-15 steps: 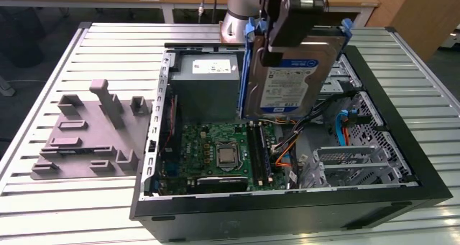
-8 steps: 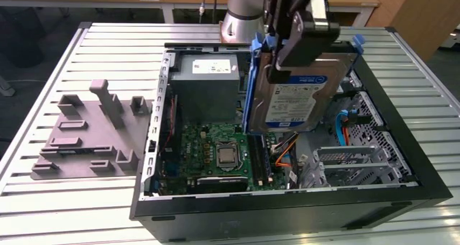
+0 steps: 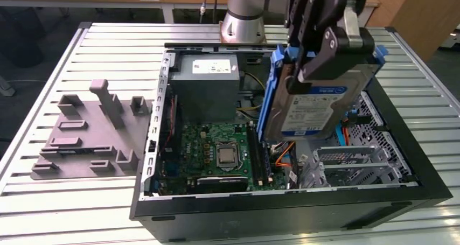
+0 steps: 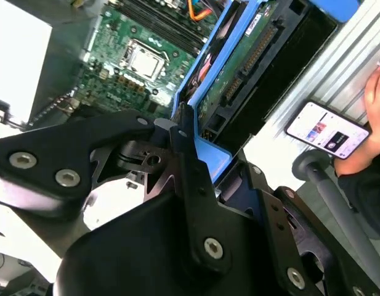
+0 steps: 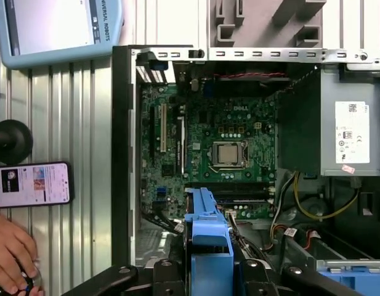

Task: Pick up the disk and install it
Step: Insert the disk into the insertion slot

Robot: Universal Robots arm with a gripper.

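Even light is covering the ribbed silver metal table [image 3: 64, 202]; the grey metal box [image 4: 17, 68] is glaring white in the second wrist view.

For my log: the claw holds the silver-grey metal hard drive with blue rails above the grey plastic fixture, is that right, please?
Not quite: the exterior view shows the claw holding the silver-grey metal hard drive with blue rails above the open black computer case; the grey plastic fixture lies beside it.
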